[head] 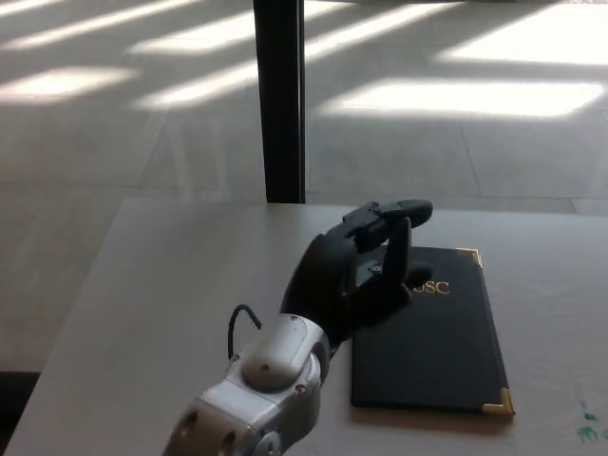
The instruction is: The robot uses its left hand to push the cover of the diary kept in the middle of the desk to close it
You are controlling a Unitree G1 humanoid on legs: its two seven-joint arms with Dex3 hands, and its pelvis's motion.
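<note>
Looking down from the head view, we see the left hand [366, 271] reaching in from the lower left on its silver forearm [261, 389], raised over the desk [171, 285] and covering the far-left part of the diary [432, 342]. The hand holds nothing: its fingers [394, 211] stretch forward and stand apart from the thumb, so it reads to us as loosely spread rather than clenched. Whether its underside actually touches the cover we cannot tell, since the hand's own bulk hides that spot. The diary lies closed and flat just to the right of the hand and beneath it, dark blue, with gold lettering [432, 286] partly hidden behind the fingers (only the last letters show) and gold corner pieces [501, 407] at its far and near right corners. A thin black cable [239, 323] loops out beside the wrist, on the hand's left. Beyond the fingertips a dark upright post [280, 100] rises from behind the desk's far edge, and past it the floor [456, 95] is striped with bright sunlight. To the hand's left the desk surface is plain grey. The right hand does not show anywhere.
</note>
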